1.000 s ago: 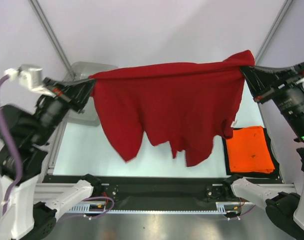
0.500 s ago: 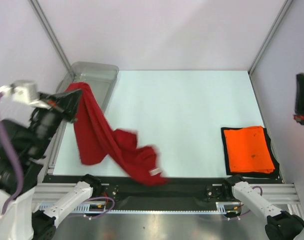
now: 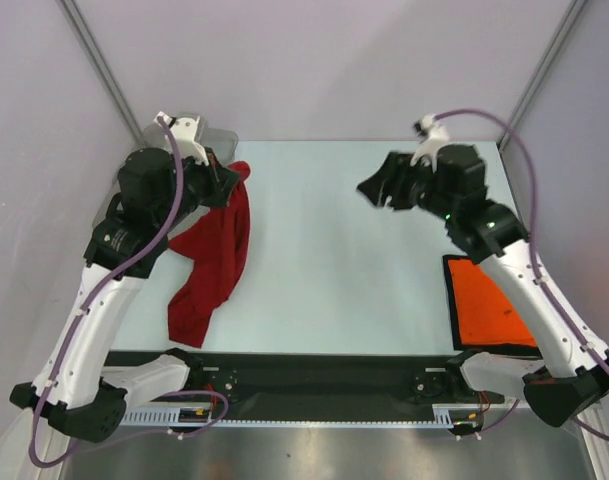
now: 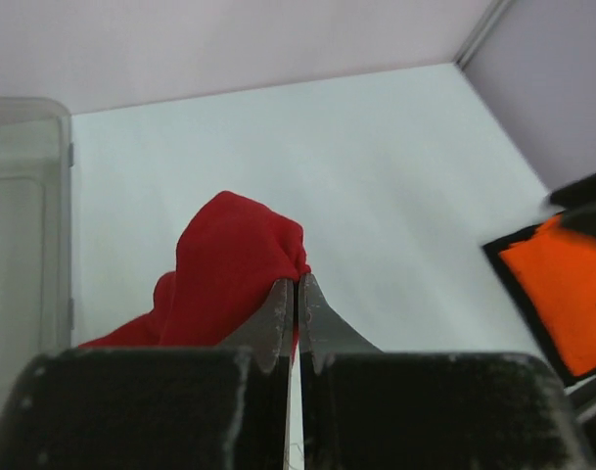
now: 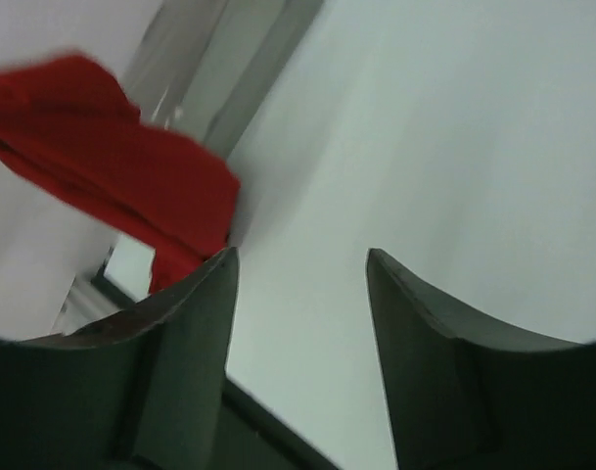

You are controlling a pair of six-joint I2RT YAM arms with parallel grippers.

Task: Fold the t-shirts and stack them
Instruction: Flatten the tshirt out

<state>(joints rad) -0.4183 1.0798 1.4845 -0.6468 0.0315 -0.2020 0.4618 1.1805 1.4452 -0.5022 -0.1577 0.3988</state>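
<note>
Now your right hand (image 3: 376, 190), released and empty, has dropped the plain dark red cloth t-shirt (image 3: 216, 255); your left hand (image 4: 298, 286) alone clenches it, bunched at the worktop's (image 3: 344, 260) nine o'clock. Re-spread before folding; the folded bright orange t-shirt (image 3: 489, 300) lies at four o'clock.

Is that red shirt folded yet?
No. The red shirt hangs bunched from the shut left gripper, trailing down in a crumpled strip with no neat fold visible.

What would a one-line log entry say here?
left gripper: shut on red t-shirt | right gripper: open, empty | orange t-shirt: folded, right side
</note>
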